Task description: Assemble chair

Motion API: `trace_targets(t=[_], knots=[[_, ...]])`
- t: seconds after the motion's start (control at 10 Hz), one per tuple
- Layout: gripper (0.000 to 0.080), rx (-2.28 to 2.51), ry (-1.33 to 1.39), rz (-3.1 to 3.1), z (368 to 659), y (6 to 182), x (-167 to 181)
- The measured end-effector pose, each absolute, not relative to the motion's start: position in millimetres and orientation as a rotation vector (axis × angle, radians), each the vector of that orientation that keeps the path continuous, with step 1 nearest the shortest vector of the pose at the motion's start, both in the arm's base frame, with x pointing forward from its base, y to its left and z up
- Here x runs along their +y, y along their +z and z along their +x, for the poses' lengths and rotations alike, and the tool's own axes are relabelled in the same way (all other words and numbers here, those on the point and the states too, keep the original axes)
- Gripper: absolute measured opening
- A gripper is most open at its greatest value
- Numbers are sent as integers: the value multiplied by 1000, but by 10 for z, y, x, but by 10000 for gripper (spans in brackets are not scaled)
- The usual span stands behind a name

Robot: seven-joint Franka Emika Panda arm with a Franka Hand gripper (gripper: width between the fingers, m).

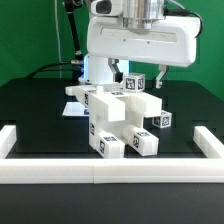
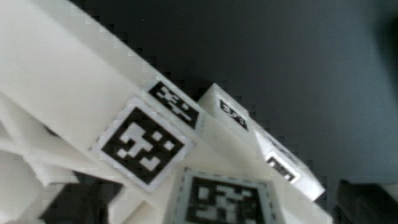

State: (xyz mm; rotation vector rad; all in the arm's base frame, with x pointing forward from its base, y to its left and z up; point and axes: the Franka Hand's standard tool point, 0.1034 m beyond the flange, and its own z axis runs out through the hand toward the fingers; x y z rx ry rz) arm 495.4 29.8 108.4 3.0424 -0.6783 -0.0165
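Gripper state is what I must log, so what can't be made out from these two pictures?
- Exterior view: the gripper has fingers plain to see, standing out from the white chair parts. That it is open can be told.
- Wrist view: the fingertips show at the bottom left and right. The tagged parts fill the lower left half of the picture, blurred and cut off by its edges.
- Exterior view: the parts' far side is hidden by their own front blocks.

The chair [image 1: 118,120] (chunky white parts, square tags) sits partly joined on the black table [image 1: 35,110].
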Motion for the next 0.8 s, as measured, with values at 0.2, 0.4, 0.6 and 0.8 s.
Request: trace_targets(t=[0.2,0.4,0.6,0.8], knots=[[649,-330,-12,3102,4962,1086,295],[649,-2,1,3120,4979,1094,281],[649,341,4,3102,4990,1111,268],[649,577,9,3067,5007,1137,232]])
